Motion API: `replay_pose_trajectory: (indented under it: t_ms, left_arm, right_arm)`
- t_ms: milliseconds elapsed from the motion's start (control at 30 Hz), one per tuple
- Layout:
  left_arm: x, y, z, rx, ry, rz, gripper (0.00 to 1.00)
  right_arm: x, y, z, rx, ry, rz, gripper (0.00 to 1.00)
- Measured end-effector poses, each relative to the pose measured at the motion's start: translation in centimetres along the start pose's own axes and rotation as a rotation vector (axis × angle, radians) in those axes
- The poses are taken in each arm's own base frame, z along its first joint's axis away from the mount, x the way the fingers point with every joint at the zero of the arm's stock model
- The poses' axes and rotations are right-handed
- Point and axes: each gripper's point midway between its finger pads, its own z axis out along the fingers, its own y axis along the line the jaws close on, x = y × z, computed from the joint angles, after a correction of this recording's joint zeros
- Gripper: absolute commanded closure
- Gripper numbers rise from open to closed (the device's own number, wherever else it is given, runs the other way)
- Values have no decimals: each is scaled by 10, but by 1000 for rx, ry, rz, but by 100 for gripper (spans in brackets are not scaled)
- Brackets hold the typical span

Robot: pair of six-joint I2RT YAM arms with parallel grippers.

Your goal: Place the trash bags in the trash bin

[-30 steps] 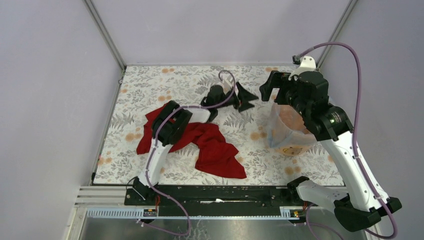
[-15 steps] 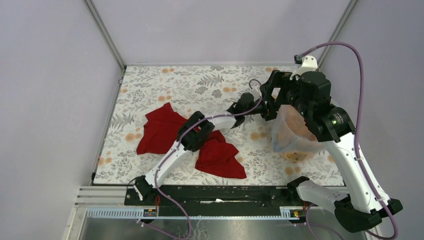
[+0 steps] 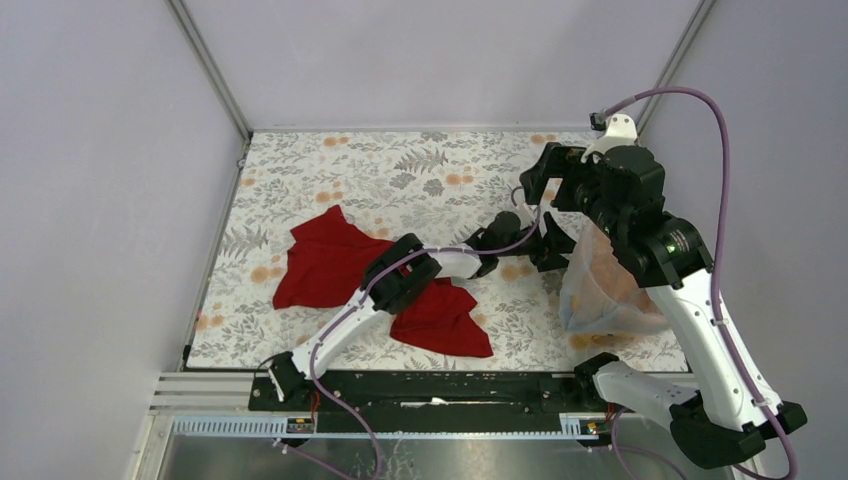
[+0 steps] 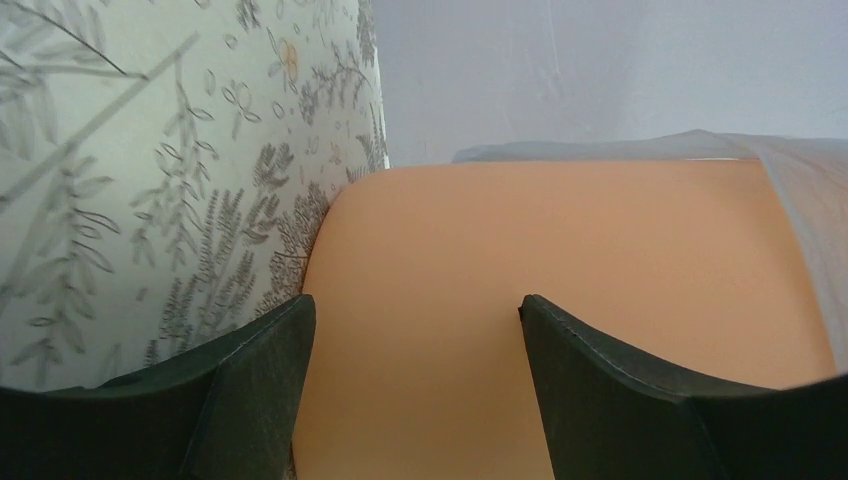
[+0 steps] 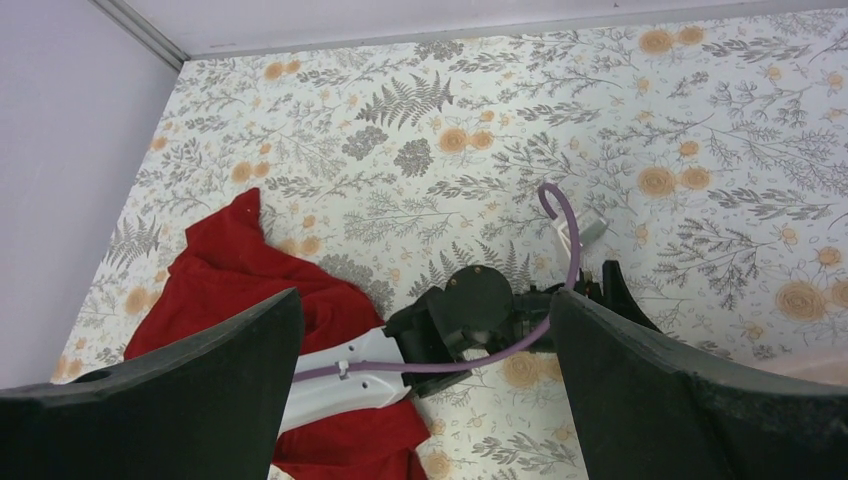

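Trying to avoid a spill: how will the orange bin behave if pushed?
The trash bin is smooth, round plastic, so it would probably slide, or tip, when pushed. The film bag over it looks floppy and likely slippery to grip.

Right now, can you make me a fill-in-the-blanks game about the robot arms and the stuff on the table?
1. The big cloth lying on the table is ___ in colour.
2. The left gripper has its open fingers right by the trash bin, which is ___ in colour.
3. The right gripper holds nothing, and its jaws stand ___.

Missing words: red, orange, open.
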Motion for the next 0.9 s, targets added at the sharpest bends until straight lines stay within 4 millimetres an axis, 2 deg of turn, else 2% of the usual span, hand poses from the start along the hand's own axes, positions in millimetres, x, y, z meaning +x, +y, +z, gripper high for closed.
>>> replay_pose_trajectory:
  t_ms: [167, 233, 333, 400, 433, 533, 633, 667, 733, 833, 900]
  left_arm:
    - [16, 0, 5, -5, 30, 13, 20]
    - [19, 1, 0, -29, 35, 30, 20]
    - [16, 3, -27, -115, 28, 58, 18]
    - [-1, -8, -52, -169, -3, 97, 18]
    - [-16, -19, -68, -195, -31, 127, 17]
    - [-67, -74, -117, -222, -147, 253, 15]
    - [-112, -153, -177, -235, -306, 432, 12]
    - [-119, -179, -195, -236, -356, 490, 11]
    - [-114, -233, -230, -240, -432, 610, 9]
    - [-78, -302, -272, -215, -493, 765, 5]
    - [-49, -339, -303, -195, -522, 846, 2]
  right_arm:
    - [-2, 1, -4, -5, -9, 3, 0]
    - [-2, 0, -5, -6, -11, 3, 0]
    - [-1, 0, -8, -5, -9, 2, 0]
    - [0, -1, -11, -3, -4, 1, 0]
    - [0, -2, -13, -3, -4, 0, 0]
    - [1, -1, -18, -12, -1, -6, 0]
    - [0, 0, -24, -27, -1, -14, 0]
    - [-1, 1, -26, -29, -3, -17, 0]
    - [-6, 2, -32, -34, -12, -24, 0]
    - [-18, 4, -44, -44, -42, -36, 0]
    - [-28, 6, -53, -55, -74, -42, 0]
